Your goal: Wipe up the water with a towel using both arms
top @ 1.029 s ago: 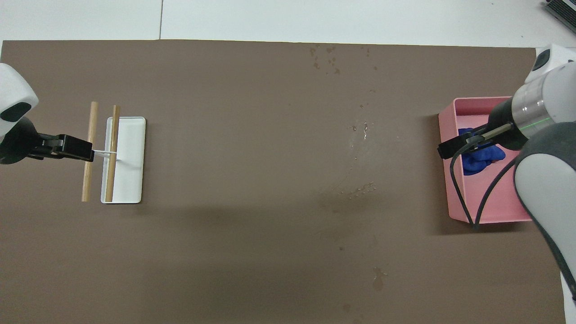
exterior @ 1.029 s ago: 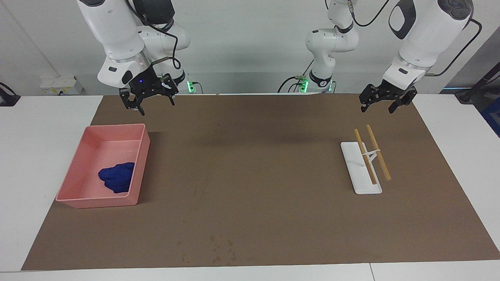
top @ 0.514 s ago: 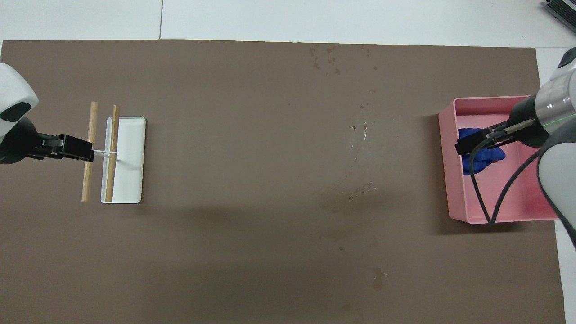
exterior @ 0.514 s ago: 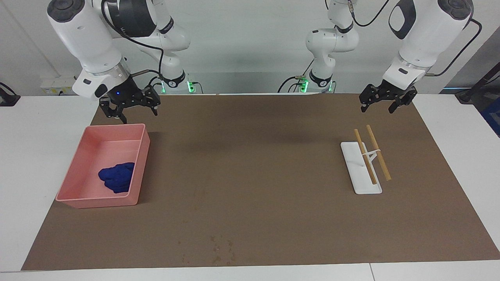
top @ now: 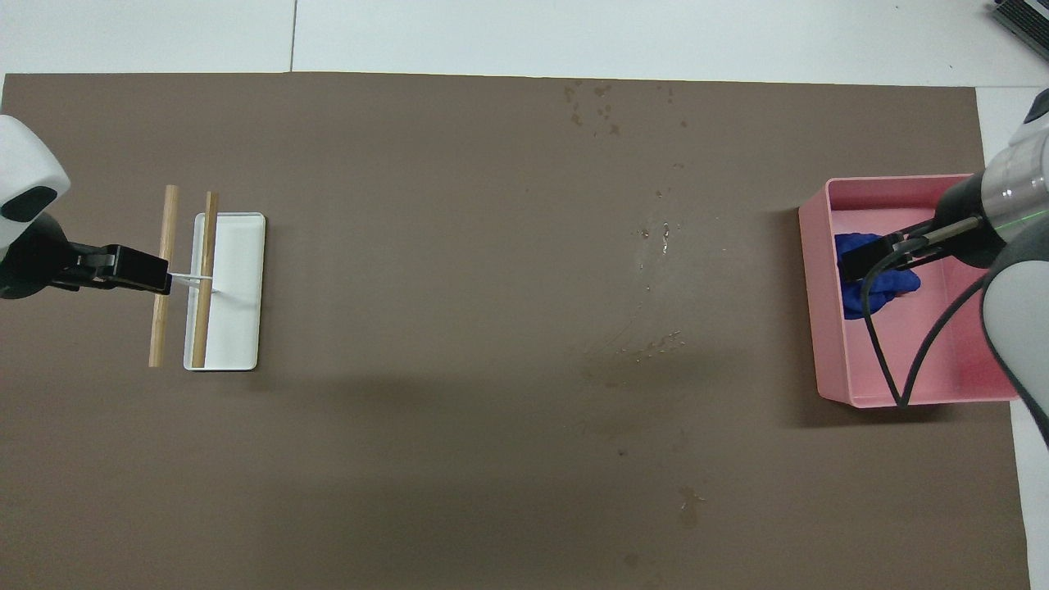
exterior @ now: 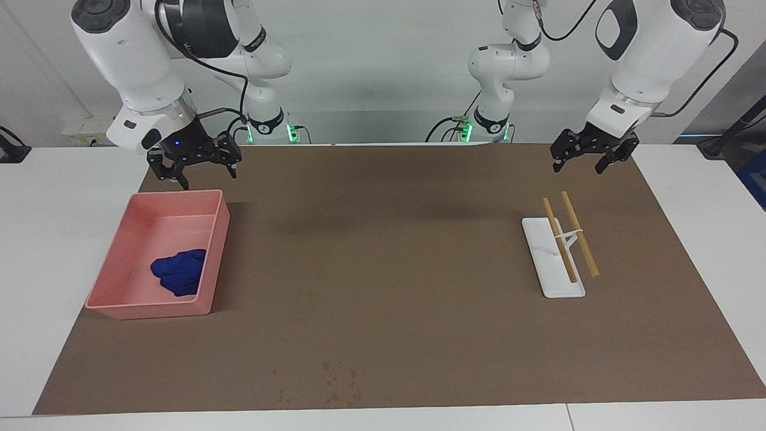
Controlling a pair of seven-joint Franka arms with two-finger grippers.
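White surface [exterior: 66, 197] under brown mat [exterior: 389, 263], pale wall above. Pink tray [exterior: 216, 251] toward right arm's end holds towel [exterior: 178, 272]. Water [top: 647, 315] streaks mid-mat. Right gripper [exterior: 204, 172] over tray, left gripper [exterior: 577, 163] over mat; fingers apart on both.

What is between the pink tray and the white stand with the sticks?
Only brown mat, with faint water drops nearer the pink tray than the white stand; the overhead view shows them best.

pink tray [exterior: 218, 239] on brown mat [exterior: 389, 251]; white stand [exterior: 541, 251] bearing, seemingly, two wooden sticks [exterior: 579, 233].
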